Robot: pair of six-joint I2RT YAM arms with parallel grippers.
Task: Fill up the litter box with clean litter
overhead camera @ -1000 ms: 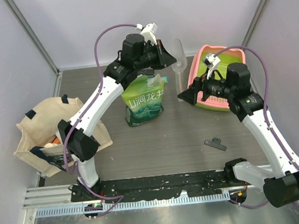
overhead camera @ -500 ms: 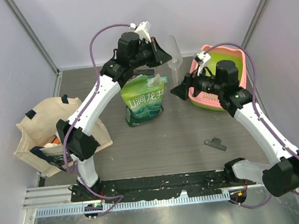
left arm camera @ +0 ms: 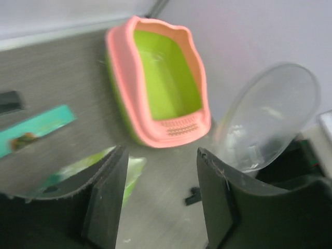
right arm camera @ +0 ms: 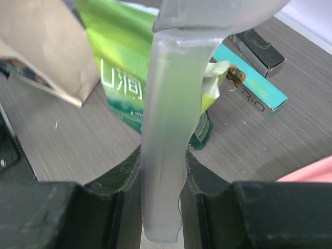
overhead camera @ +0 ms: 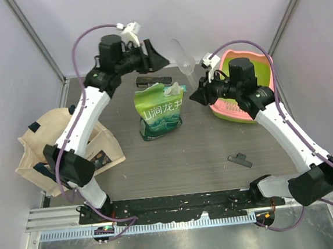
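Top external view: the right gripper (overhead camera: pixel 196 94), right of centre, is pinched on the handle of a clear plastic scoop (overhead camera: pixel 183 58). The scoop's long axis runs from the jaws up and slightly left, with the bowl uppermost. The litter box (overhead camera: pixel 258 115), a rounded plastic tray with a pink rim and a lime-green basin, sits at centre right, just beside this gripper and partly under its arm. A green printed bag (overhead camera: pixel 161 112) stands at centre, to the left of the scoop. The right arm is clearly the nearer one to both. The left gripper (overhead camera: pixel 156 58), upper centre, is spread and holds nothing, a little left of the scoop bowl.

Left wrist view: this looks into the basin of the litter box (left arm camera: pixel 162 78), at upper centre, and no clean litter shows in it. The scoop (left arm camera: pixel 270 122) bowl is at right, outside the parted jaws of the left gripper (left arm camera: pixel 161 199).

Right wrist view: this alone shows the grip itself, with both fingers of the right gripper (right arm camera: pixel 162 174) pressed against the frosted scoop (right arm camera: pixel 166 98) handle. The bag (right arm camera: pixel 116 78) lies beyond it at upper left. Only a pink corner of the litter box (right arm camera: pixel 314 174) shows at lower right.
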